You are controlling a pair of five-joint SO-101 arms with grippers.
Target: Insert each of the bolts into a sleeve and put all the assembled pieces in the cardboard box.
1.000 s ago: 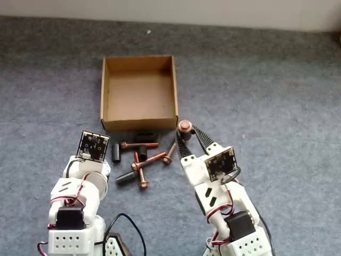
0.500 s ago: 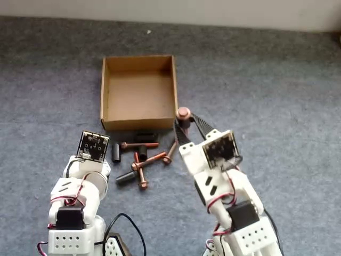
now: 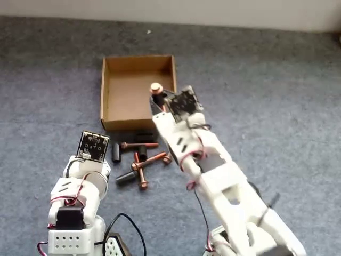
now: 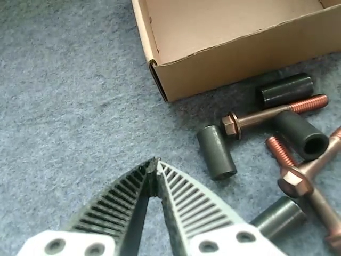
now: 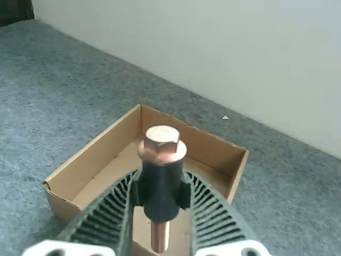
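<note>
Right gripper (image 5: 160, 188) clamped on a sleeve (image 5: 160, 198) with a bolt (image 5: 162, 145) seated in it: head on top, threaded end poking out below. Piece held upright. Jaws bear on the sleeve only; the bolt looks to hang by its head, with nothing else retaining it.

Directly under and ahead of the gripper: box (image 5: 91, 160), open top. In the high view the gripper (image 3: 158, 102) sits above the box interior, close to the wall nearest the arm, and the arm spans that wall.

Behind the gripper, outside that wall, on the carpet (image 3: 256, 80): loose bolts (image 3: 152, 159) and loose sleeves (image 3: 126, 177) in a heap, unassembled.

Left gripper (image 4: 156, 166) pressed shut on nothing, low over the carpet, one of the loose sleeves just ahead of it and the box corner beyond.

Judgement: delivery step for this piece, only the release remaining. The heap says most of the task is ahead.

Risks:
- Release from this height: piece may land on the threaded end, tip, and the bolt may slide out of the sleeve, undoing the assembly.
- Gripper is close to the near wall: a bounce or a glancing hit on the rim could send the piece outside.
- Lowering first: the arm could press on the near wall and shove or crush the light box.
- Any tilt of the wrist before release lets the bolt slip out.
</note>
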